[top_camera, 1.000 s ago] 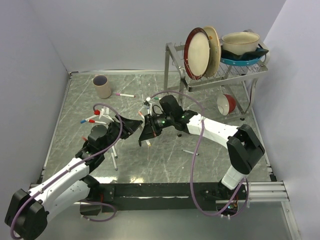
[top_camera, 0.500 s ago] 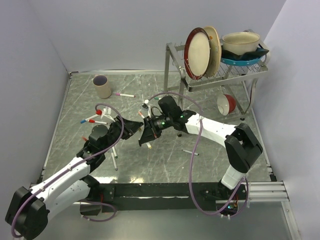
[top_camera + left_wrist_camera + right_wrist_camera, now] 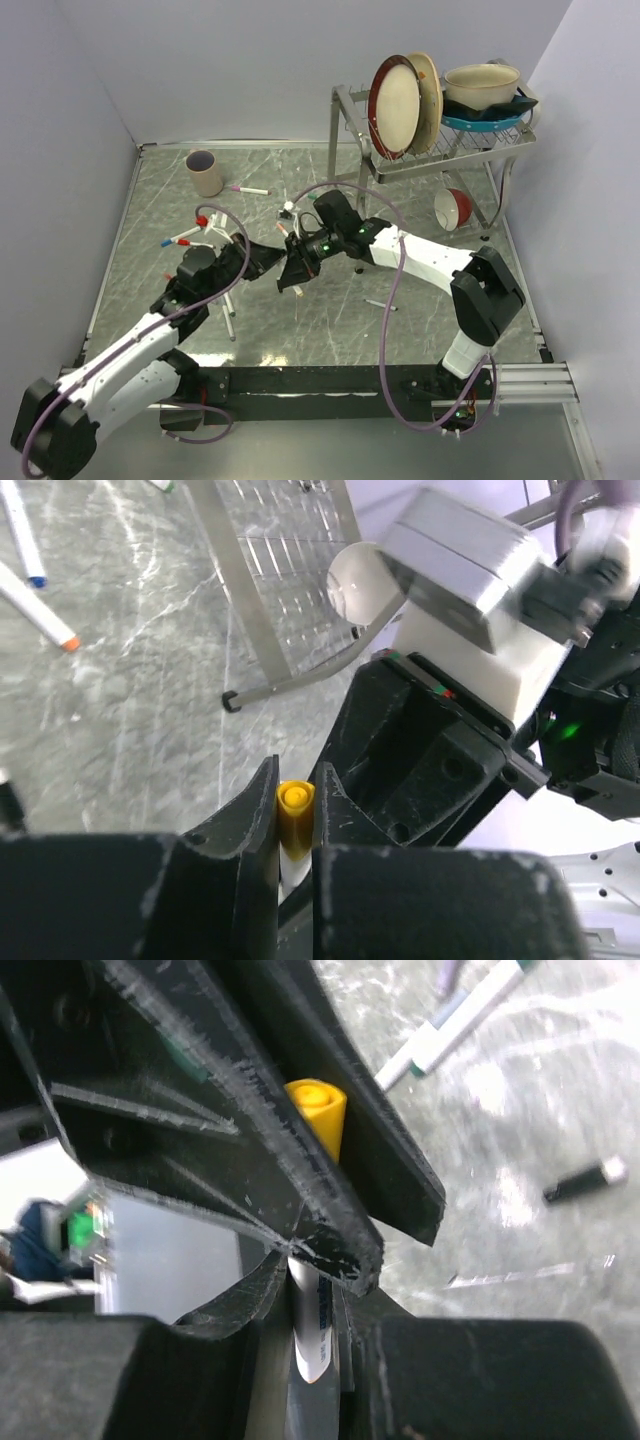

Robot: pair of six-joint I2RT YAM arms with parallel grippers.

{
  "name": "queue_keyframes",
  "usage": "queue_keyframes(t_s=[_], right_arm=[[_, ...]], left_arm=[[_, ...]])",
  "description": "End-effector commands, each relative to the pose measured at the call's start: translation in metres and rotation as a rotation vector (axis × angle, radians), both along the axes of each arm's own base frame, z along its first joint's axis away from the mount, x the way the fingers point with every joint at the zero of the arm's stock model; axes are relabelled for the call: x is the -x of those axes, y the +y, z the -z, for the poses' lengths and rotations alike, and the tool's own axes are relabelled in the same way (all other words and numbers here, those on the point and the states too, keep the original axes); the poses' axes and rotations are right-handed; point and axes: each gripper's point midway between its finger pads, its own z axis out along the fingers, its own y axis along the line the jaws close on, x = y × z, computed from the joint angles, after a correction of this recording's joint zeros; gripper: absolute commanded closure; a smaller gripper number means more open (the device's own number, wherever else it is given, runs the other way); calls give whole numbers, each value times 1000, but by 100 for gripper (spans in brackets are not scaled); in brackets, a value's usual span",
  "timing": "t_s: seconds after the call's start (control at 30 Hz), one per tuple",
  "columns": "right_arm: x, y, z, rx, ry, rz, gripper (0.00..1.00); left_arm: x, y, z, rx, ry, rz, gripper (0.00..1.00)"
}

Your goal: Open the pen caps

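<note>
A white marker pen with a yellow pen cap is held between both grippers above the middle of the table. My left gripper is shut on the yellow cap, which also shows in the right wrist view. My right gripper is shut on the white barrel and faces the left gripper tip to tip. Other capped pens lie on the table: one with a pink cap, and two with red and blue caps.
A beige cup stands at the back left. A metal dish rack with plates and bowls stands at the back right, a red bowl under it. More pens and a loose black cap lie about.
The two grippers have edged a little closer together at the table's middle, the right still shut on the pen and the left now shut on it too. Nothing else has moved.
</note>
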Motion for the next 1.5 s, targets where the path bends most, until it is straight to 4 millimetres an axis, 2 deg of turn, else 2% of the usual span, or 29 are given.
queue_keyframes(t_s=[0.0, 0.1, 0.23, 0.33, 0.37, 0.43, 0.5, 0.53, 0.57, 0.63, 0.67, 0.73, 0.77, 0.87, 0.9, 0.97, 1.0, 1.07, 1.1, 1.17, 1.2, 1.27, 1.47], right_arm=[[62, -19, -1, -42, -74, -291, 100], [72, -31, 12, 7, -95, -317, 100], [75, -42, 21, 58, -123, -327, 100], [69, -52, 20, 98, -228, -344, 100], [72, -63, 23, 134, -235, -362, 100], [67, -75, 25, 169, -343, -411, 100], [72, -95, 32, 228, -376, -456, 100], [67, -105, 40, 291, -407, -443, 100], [65, -110, 44, 321, -426, -432, 100], [63, -129, 56, 389, -468, -401, 100], [50, -136, 61, 448, -534, -356, 100], [44, -151, 66, 492, -592, -295, 100], [30, -162, 69, 556, -639, -239, 100], [17, -184, 80, 629, -690, -164, 100], [11, -196, 87, 680, -683, -130, 100], [8, -204, 93, 707, -657, -112, 99], [5, -210, 100, 731, -628, -99, 98], [4, -213, 107, 749, -602, -95, 96], [5, -215, 115, 765, -578, -108, 94], [7, -215, 122, 776, -557, -120, 91], [8, -216, 129, 792, -532, -130, 90], [10, -215, 138, 808, -500, -138, 88], [9, -216, 147, 836, -480, -136, 83]], left_arm=[[-37, 84, -56, -73, -128, -381, 99], [-42, 116, -82, -94, -180, -502, 99], [-44, 127, -95, -98, -207, -541, 99], [-40, 128, -91, -108, -197, -539, 99], [-40, 128, -89, -113, -194, -535, 99], [-34, 126, -69, -144, -135, -508, 99], [-28, 123, -53, -146, -78, -483, 99], [-24, 122, -38, -153, -26, -475, 99], [-21, 118, -23, -144, 10, -457, 99], [-13, 104, -11, -129, 27, -370, 99], [-12, 99, -1, -114, 44, -345, 99], [-7, 85, 12, -93, 91, -266, 99], [-6, 81, 21, -90, 114, -246, 99], [-5, 68, 48, -126, 189, -186, 99], [-4, 64, 62, -160, 232, -178, 99], [-3, 55, 71, -226, 248, -171, 99], [-1, 52, 89, -281, 304, -165, 99], [1, 46, 99, -366, 325, -181, 99], [2, 48, 116, -428, 373, -188, 99], [3, 47, 124, -501, 389, -193, 99], [0, 52, 135, -553, 409, -221, 99], [0, 51, 139, -589, 416, -223, 99], [-2, 48, 154, -655, 440, -227, 99]])
